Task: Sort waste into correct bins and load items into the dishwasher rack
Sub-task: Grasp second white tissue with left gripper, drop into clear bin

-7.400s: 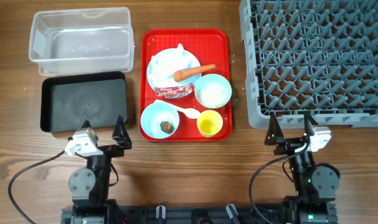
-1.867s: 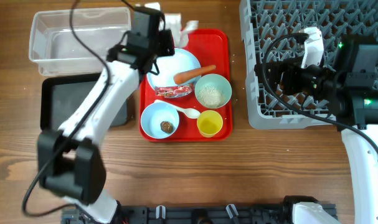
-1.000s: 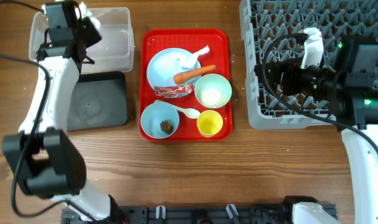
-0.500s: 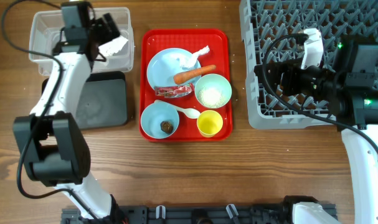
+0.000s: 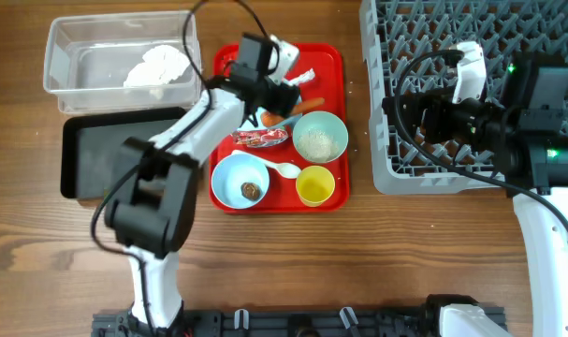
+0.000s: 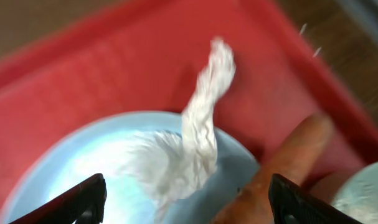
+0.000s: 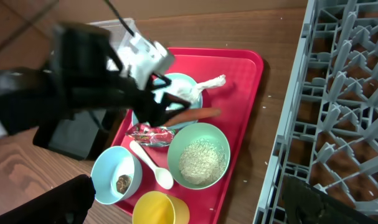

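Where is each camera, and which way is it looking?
Overhead: above the table, looking straight down at the red tray and rack; left arm and right arm show.
Left wrist: on the left arm, looking closely down at the napkin scrap on the blue plate; left claw tips at bottom corners.
Right wrist: on the right arm, looking across at the red tray; right claw tips show.
Shared: both wrist views see the napkin scrap and carrot.

Clear tub (image 5: 68, 56), upper left, holds a crumpled white napkin (image 5: 157, 67); black tray (image 5: 115, 154) lies below it. Centre frame: carrot (image 5: 309, 102) on blue plate (image 6: 70, 168), red wrapper (image 5: 260, 138), rice bowl (image 5: 320, 138), second bowl (image 5: 229, 173) with brown lump (image 5: 250, 191), white spoon (image 5: 282, 168), upright yellow cup (image 5: 314, 185). Grey rack (image 5: 471, 84), upper right
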